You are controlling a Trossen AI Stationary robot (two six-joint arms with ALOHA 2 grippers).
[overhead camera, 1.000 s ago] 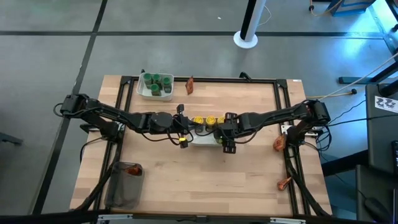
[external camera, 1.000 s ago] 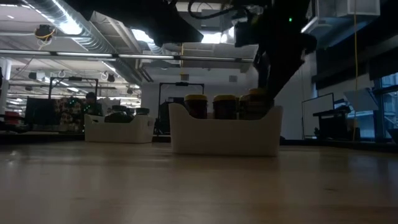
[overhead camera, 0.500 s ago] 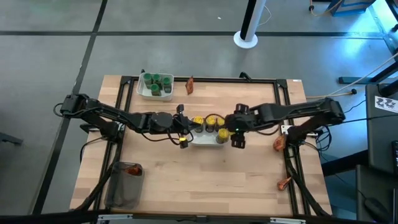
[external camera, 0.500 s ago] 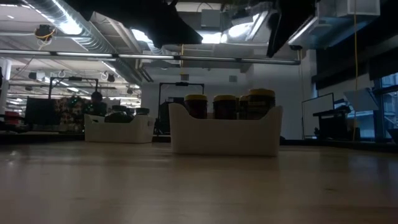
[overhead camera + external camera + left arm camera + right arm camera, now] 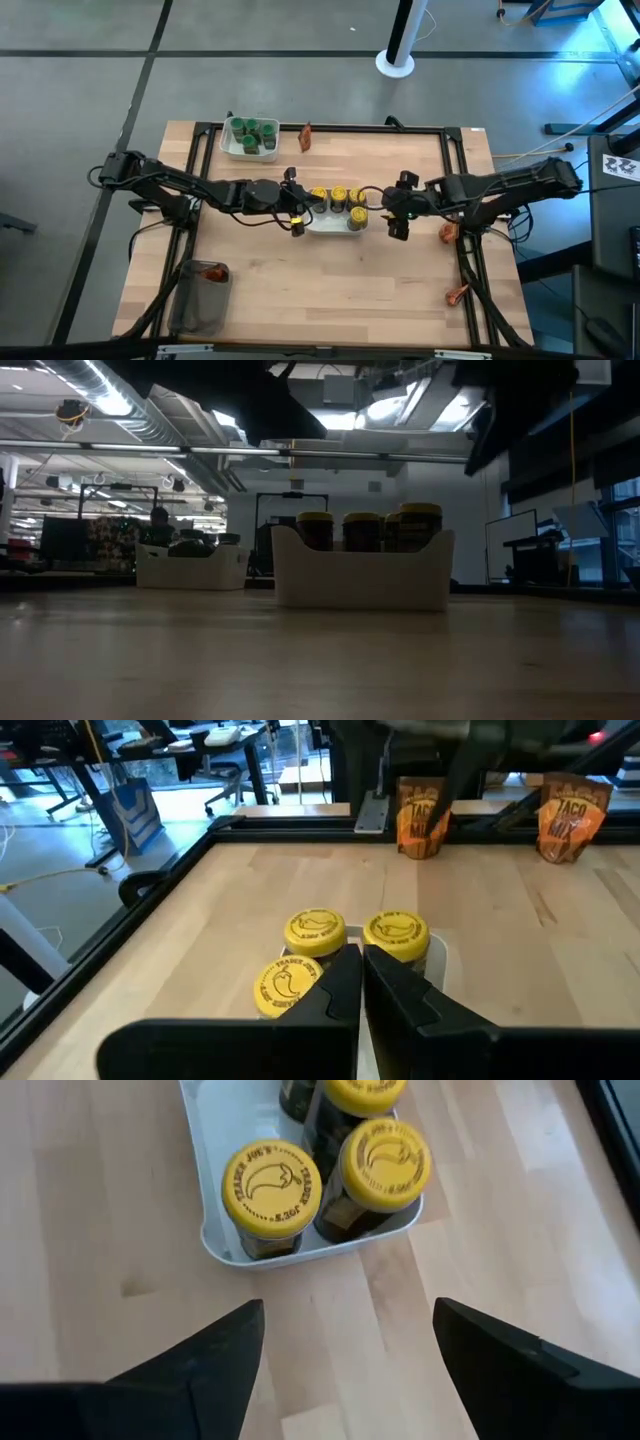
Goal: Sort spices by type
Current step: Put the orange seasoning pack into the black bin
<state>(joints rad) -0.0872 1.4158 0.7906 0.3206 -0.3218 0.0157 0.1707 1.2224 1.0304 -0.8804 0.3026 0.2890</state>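
I held the right gripper (image 5: 397,207) spread wide beside the white tray (image 5: 330,226) of yellow-lidded jars (image 5: 339,196); left gripper (image 5: 297,209) pinched together.

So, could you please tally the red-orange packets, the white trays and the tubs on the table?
red-orange packets: 4
white trays: 2
clear grey tub: 1
Total: 7
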